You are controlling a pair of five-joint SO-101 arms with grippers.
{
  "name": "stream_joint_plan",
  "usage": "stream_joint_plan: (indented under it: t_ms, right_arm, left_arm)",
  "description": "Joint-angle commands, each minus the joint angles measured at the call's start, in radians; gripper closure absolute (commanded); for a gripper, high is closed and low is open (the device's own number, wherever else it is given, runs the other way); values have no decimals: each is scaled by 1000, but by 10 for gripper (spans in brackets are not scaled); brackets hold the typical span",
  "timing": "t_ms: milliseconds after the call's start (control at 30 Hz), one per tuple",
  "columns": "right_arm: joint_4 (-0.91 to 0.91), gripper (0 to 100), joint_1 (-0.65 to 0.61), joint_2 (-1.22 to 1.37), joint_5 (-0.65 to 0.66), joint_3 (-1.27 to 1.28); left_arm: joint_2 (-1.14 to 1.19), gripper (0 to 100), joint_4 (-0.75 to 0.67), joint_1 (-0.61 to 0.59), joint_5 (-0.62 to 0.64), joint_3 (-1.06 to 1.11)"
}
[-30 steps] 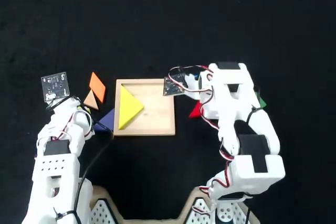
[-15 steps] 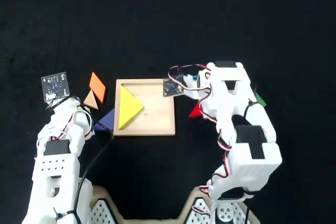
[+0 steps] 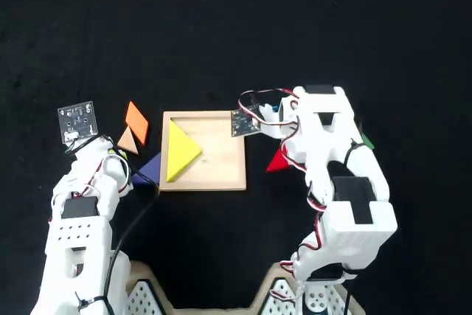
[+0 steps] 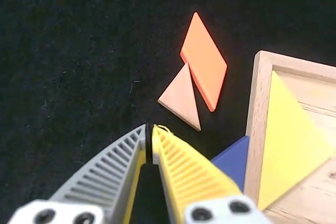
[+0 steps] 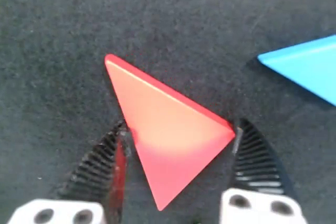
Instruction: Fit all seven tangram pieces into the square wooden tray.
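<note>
The square wooden tray (image 3: 234, 154) lies at the table's middle with a large yellow triangle (image 3: 179, 151) in its left half. Just right of it is the red triangle (image 3: 278, 160), under my right gripper (image 3: 289, 154). In the right wrist view the jaws touch the red triangle (image 5: 168, 140) on both sides, and my right gripper (image 5: 182, 126) is closing on it on the cloth. Left of the tray lie an orange parallelogram (image 3: 136, 122), a tan small triangle (image 3: 127, 140) and a dark blue piece (image 3: 150, 167). My left gripper (image 4: 149, 129) is shut and holds nothing, near the tan triangle (image 4: 181, 98).
A light blue triangle (image 5: 307, 69) lies on the black cloth near the red one. A green piece (image 3: 366, 140) peeks out behind the right arm. The tray rim (image 4: 257, 108) lies close to the dark blue piece (image 4: 233, 158) and the orange parallelogram (image 4: 205, 61).
The right arm has shifted a little, and the red triangle now sits slightly lower and farther right beside the tray. The left arm has not moved.
</note>
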Motion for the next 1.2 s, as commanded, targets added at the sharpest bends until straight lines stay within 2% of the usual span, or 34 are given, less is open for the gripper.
stream_joint_plan:
  t_ms: [0, 133, 267, 333, 467, 600, 767, 967, 1167]
  right_arm:
    - [9, 814, 18, -8, 6, -38]
    - [32, 814, 17, -45, 0, -58]
    - [161, 815, -37, -156, -69, -117]
    - [206, 815, -106, -217, -153, -125]
    - [206, 815, -287, -283, -402, -99]
    - [132, 815, -443, -289, -578, -54]
    - [5, 815, -568, -277, -735, 2]
    - [-37, 815, -652, -176, -770, -1]
    - [-84, 815, -658, -68, -770, -19]
  left_arm:
    - [-12, 970, -21, 10, -11, -5]
    - [-12, 970, -21, 10, -11, -5]
    - [-12, 970, -21, 10, -11, -5]
    - [-15, 970, -21, 10, -11, -5]
    - [-15, 970, -20, 5, -11, -5]
    - [-15, 970, -18, 1, -11, -5]
    - [-15, 970, -18, -1, -11, -5]
    - [-15, 970, -18, 2, -11, -5]
    - [-15, 970, -18, 1, -11, -5]
